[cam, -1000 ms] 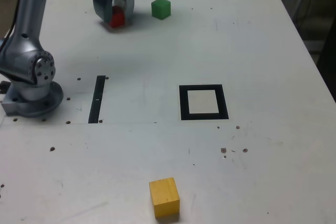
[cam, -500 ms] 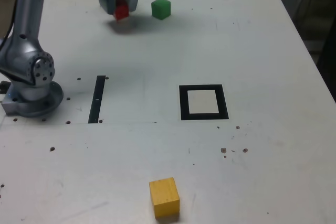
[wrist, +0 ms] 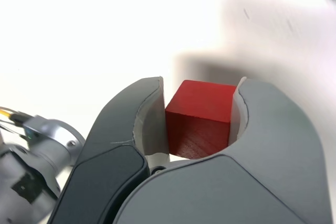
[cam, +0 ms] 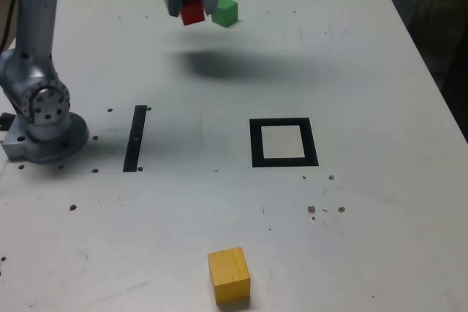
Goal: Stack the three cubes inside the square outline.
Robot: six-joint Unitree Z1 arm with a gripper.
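Arm [cam: 36, 42] cut off by the exterior view's top edge at upper left, upper links out of frame; gripper [cam: 191, 1] likewise clipped at the top, only the lower jaw ends visible. Red cube [cam: 193, 8] partly covered by the jaws on both sides, lower part hidden in the wrist view [wrist: 202, 119] behind the gripper body. Green cube [cam: 226, 12] overlapped on its left edge by a jaw. Table [cam: 351, 63] cut off at the lower and left edges. Yellow cube [cam: 229, 275] nearly touching the bottom edge. Wrist-view background washed out and blurred, table surface unreadable; dim clutter at the exterior view's right edge too dark to tell
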